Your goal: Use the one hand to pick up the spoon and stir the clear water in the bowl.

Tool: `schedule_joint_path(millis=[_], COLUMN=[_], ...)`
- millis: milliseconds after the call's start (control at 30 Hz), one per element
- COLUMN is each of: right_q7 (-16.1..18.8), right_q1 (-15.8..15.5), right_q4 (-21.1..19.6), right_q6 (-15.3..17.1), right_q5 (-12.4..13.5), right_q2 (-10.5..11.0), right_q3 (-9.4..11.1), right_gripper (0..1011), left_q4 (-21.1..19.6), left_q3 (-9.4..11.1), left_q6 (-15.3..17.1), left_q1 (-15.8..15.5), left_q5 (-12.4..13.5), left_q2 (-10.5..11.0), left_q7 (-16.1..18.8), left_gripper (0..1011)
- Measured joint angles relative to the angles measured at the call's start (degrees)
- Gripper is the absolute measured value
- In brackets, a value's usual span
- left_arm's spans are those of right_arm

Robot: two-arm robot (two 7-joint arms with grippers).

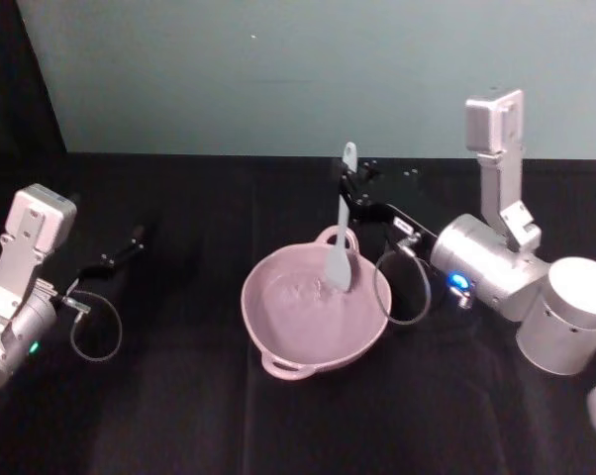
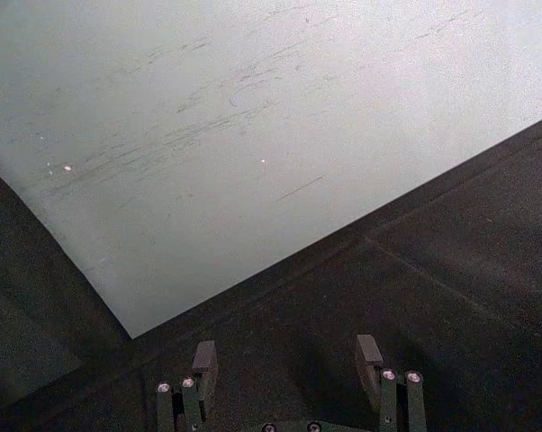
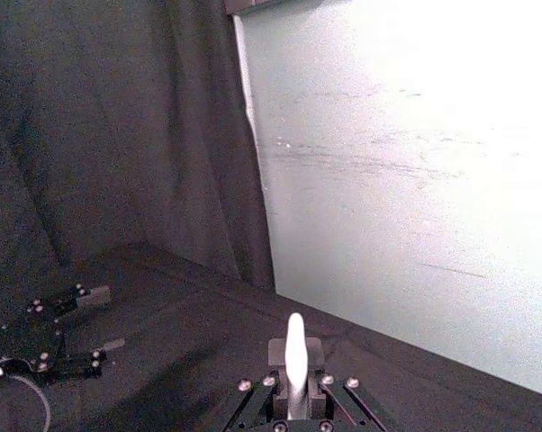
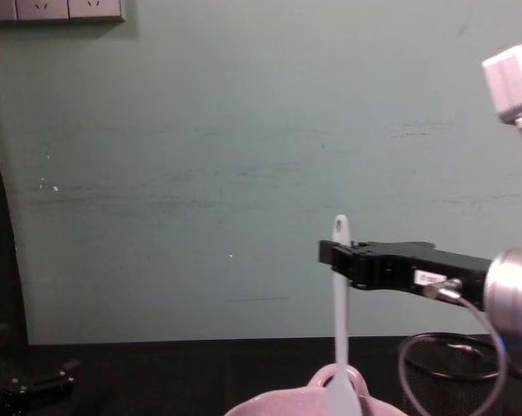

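Holds spoon (image 1: pixel 342 224) clamped in right pincer (image 1: pixel 347 186), blade dipped in mid-frame bowl (image 1: pixel 283 322): pickup done, stirring to finish; left pincer (image 2: pixel 287 355) idle, apart.

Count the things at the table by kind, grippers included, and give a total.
bowl: 1
spoon: 1
grippers: 2 (left gripper, right gripper)
mesh holder: 1
Total: 5
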Motion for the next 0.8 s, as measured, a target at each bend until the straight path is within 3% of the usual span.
schedule_joint_path(millis=[200, 400, 567, 800], right_q7=[-0.3, -0.1, 0.6, 2.1], right_q1=[-2.7, -4.5, -5.0, -3.7], right_q4=[-4.2, -7.8, -9.1, -7.7], right_q6=[1.7, 2.9, 3.5, 2.9], right_q5=[-0.2, -0.9, -1.4, -1.8], right_q2=[2.1, 2.9, 2.5, 0.0], right_q3=[1.0, 0.3, -1.4, -4.3], right_gripper=[114, 114, 114, 116], left_q4=[0.0, 0.0, 0.0, 0.0], left_q3=[0.0, 0.0, 0.0, 0.0], left_q6=[0.0, 0.0, 0.0, 0.0], left_q1=[0.0, 0.0, 0.0, 0.0], left_q5=[0.0, 0.0, 0.0, 0.0], left_q2=[0.0, 0.0, 0.0, 0.0], left_q7=[0.0, 0.0, 0.0, 0.0], left_gripper=[1011, 1011, 1011, 1011])
